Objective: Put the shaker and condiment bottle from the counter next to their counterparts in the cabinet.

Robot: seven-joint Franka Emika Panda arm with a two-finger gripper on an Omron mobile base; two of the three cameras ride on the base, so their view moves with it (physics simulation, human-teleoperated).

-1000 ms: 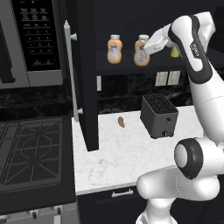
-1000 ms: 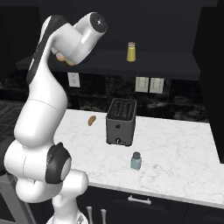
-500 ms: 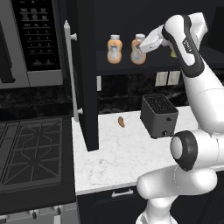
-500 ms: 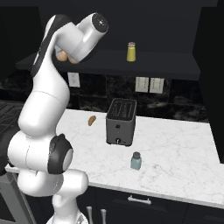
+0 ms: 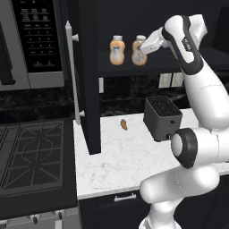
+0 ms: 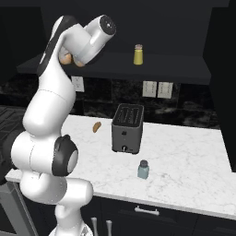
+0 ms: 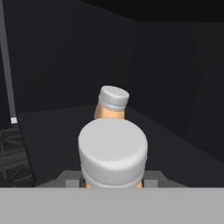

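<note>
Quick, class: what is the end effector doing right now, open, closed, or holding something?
End effector: closed on the condiment bottle, at the cabinet shelf beside its counterpart bottle.

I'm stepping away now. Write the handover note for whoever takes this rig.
Gripper: shut on the condiment bottle, held at the cabinet shelf just right of its orange counterpart bottle.
Shaker: on the counter, in front of the toaster.
Yellow-green shaker: on the shelf, further right.
Done: bottle brought up to the shelf.
Left: release the bottle, then fetch the shaker and set it by the yellow-green one.
</note>
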